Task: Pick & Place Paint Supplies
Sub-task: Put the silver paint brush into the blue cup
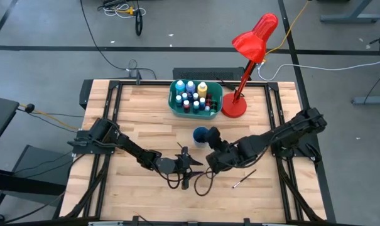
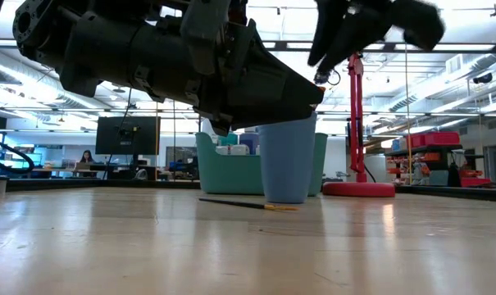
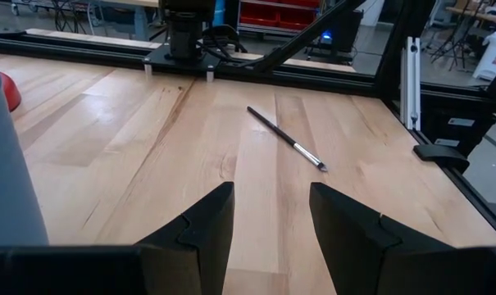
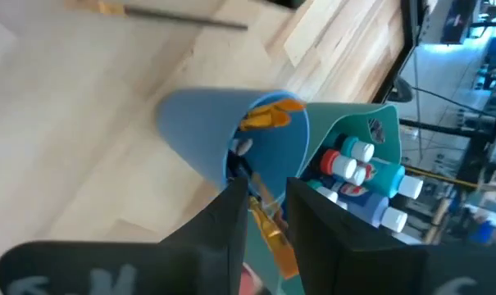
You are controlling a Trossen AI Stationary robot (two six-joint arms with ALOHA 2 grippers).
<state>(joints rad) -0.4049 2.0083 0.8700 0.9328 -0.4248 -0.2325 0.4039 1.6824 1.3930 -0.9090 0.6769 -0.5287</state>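
Teal tub (image 1: 174,104) at table's far edge holds paint bottles (image 1: 191,94), already sorted. Blue cup (image 1: 200,135) stands near it, brushes inside. Your right gripper (image 4: 266,215) sits over cup rim, fingers slightly parted around orange-handled brush (image 4: 268,233), likely just dropping it in. Left gripper (image 3: 270,225) hovers spread and empty, aimed at loose paintbrush (image 3: 284,138) on table.

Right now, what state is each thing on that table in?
Blue cup: upright, brushes inside.
Teal tub: full of upright paint bottles.
Loose brush: flat on the table.
Red lamp: standing, head tilted.
Left gripper: open, empty, near the table.
Right gripper: over the cup, fingers around a brush.
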